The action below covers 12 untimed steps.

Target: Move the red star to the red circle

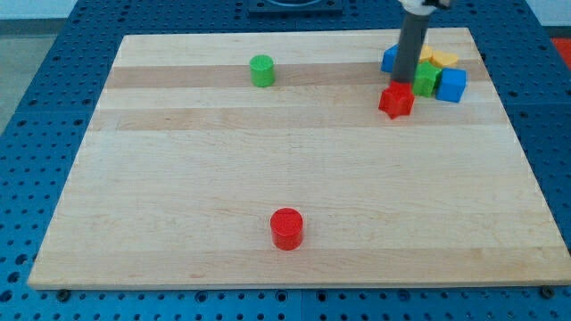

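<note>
The red star [396, 100] lies near the view's top right on the wooden board. My tip [405, 82] stands just above it in the view, touching or nearly touching its upper edge. The red circle [286, 228] sits near the view's bottom centre, far from the star, down and to the left of it. The rod rises from the tip to the top edge of the view.
A cluster right of the rod holds a green block [426, 78], a blue cube [451, 85], a yellow block [439, 58] and a blue block [390, 59] partly behind the rod. A green cylinder [261, 70] stands at the top centre-left.
</note>
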Motion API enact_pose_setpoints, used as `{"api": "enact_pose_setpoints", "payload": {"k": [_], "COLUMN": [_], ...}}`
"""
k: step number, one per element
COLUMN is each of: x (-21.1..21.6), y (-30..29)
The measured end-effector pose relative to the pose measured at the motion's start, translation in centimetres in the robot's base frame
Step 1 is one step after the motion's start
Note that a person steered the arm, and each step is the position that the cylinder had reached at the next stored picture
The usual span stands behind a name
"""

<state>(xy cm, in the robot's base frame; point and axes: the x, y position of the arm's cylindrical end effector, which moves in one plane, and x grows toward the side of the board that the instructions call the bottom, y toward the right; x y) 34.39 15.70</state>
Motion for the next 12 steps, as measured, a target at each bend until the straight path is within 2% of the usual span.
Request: {"api": "enact_pose_setpoints", "payload": {"k": [1,2,3,4,5,8,9,10,11,12], "x": [2.5,7.5,10.6,11.7,11.8,11.2,7.5,7.1,7.1,9.0], "y": [0.0,-0.3,-1.2,-3.1,-4.5,-3.9,-3.4,-3.4,-3.4,-5.1]}}
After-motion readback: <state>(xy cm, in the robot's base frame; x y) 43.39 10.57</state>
